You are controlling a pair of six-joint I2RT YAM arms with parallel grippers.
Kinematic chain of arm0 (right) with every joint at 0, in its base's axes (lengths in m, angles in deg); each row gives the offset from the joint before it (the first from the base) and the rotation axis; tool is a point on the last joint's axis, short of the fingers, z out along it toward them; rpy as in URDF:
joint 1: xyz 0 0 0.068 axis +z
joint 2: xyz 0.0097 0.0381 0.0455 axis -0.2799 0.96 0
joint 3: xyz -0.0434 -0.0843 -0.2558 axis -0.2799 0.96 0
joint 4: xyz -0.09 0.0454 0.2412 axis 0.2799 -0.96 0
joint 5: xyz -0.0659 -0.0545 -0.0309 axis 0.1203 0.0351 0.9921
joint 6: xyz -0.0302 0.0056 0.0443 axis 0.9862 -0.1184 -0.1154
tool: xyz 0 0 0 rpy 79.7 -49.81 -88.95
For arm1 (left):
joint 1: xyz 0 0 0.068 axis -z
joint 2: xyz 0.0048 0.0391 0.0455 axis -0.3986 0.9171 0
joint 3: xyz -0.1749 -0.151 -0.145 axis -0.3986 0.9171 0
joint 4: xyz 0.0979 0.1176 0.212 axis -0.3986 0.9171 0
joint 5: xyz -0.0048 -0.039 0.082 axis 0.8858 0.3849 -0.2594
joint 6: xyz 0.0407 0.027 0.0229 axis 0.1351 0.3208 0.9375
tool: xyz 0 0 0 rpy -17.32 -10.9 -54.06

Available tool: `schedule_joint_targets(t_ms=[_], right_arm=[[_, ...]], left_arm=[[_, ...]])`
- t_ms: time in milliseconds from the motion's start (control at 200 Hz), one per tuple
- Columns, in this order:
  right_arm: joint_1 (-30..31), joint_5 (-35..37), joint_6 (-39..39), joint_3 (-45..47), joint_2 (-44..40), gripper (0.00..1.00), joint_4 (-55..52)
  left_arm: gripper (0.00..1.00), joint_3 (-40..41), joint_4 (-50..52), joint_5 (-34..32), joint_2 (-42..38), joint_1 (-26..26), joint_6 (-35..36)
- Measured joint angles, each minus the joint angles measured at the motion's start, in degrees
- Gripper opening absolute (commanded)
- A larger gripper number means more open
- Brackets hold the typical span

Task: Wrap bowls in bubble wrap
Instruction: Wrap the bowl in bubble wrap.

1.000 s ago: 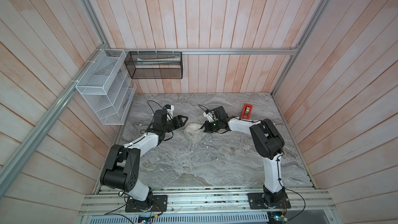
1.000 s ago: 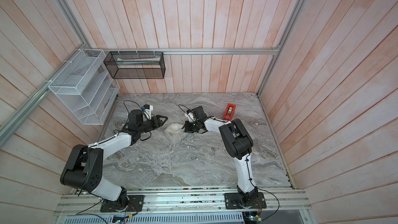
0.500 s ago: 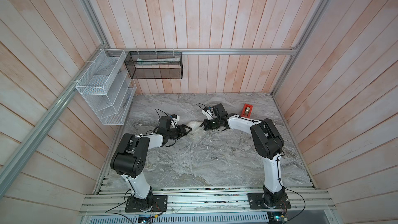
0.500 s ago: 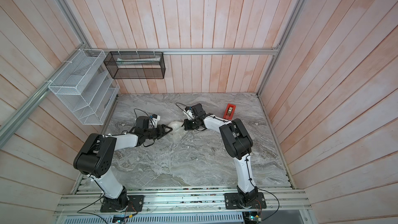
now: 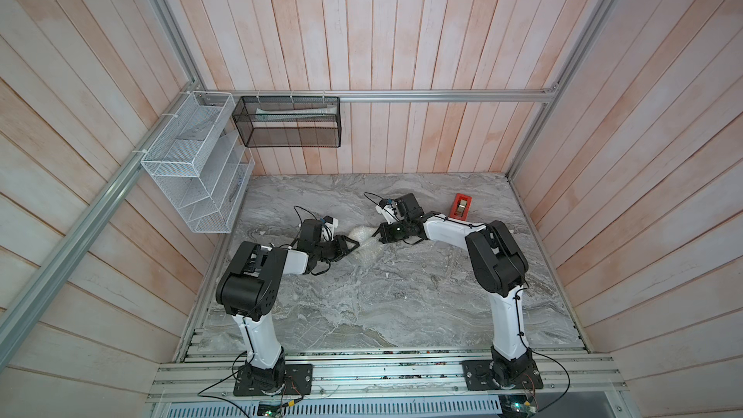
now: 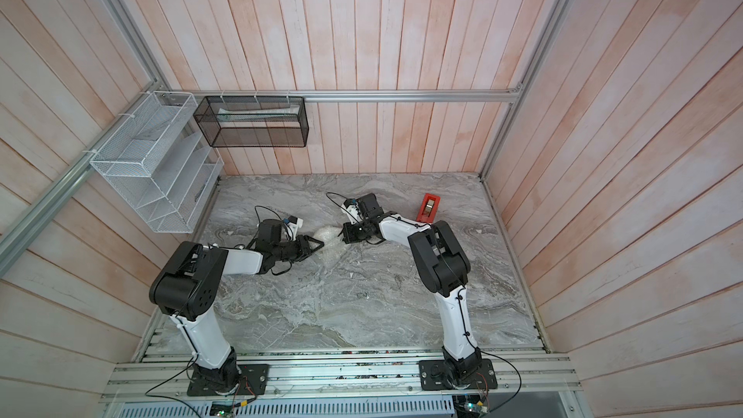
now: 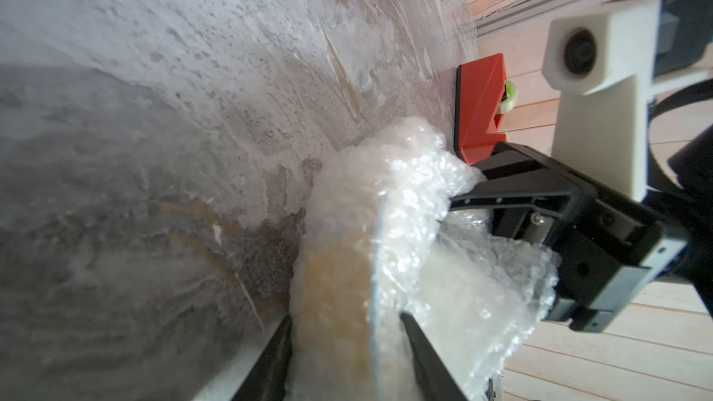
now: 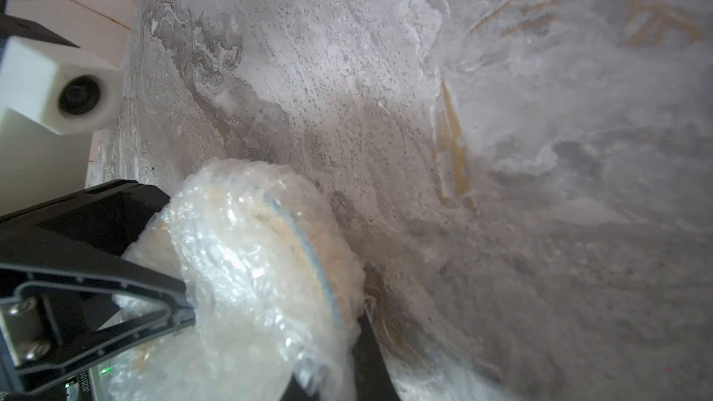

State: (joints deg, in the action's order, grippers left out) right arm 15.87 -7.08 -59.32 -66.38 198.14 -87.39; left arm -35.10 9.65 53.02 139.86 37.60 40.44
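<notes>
Toward the back middle of the marble tabletop, the bowl sits bundled in the bubble wrap, caught between the two arms' working ends. Through the crinkled plastic both wrist views show a yellowish body and a thin blue rim line. From that, the bowl appears to stand on its edge rather than flat, with its rim plane running roughly along the line that joins the two pincers.

The left pincer reaches in from the robot's left. The bundle lies straight ahead of it and fills the gap between its two fingers. The jaws stand partly apart, one on each face of the bowl, with wrap touching both, but I cannot tell whether they clamp it firmly. The right pincer meets the bundle from the opposite side, its jaws closed down on a gathered fold of bubble wrap.

Both pincers are right at the bundle, neither nearer than the other. A loose tail of wrap spreads on the tabletop just in front of the bundle, not yet tucked in. The red tape dispenser stands well apart, near the back right.

As I judge it, the coming move depends on the left pincer securing the bowl across its thin axis so that the right one can draw its fold over.
</notes>
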Motion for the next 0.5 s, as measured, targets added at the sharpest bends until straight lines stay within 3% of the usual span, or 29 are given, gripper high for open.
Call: schedule_joint_targets(t_ms=[145, 360, 500], right_arm=[[0.15, 0.42, 0.35, -0.96, 0.35, 0.04, 0.48], [-0.31, -1.7, -2.47, -1.09, 0.37, 0.44, 2.89], [-1.99, -3.85, -5.92, 0.66, -0.52, 0.52, 5.95]], left_arm=[[0.24, -0.26, 0.42, -1.7, 0.17, -0.07, -1.09], [0.21, -0.57, 1.27, -3.02, 0.5, 0.02, -1.03], [0.18, -0.57, 1.29, -3.63, 0.52, 0.22, -1.22]])
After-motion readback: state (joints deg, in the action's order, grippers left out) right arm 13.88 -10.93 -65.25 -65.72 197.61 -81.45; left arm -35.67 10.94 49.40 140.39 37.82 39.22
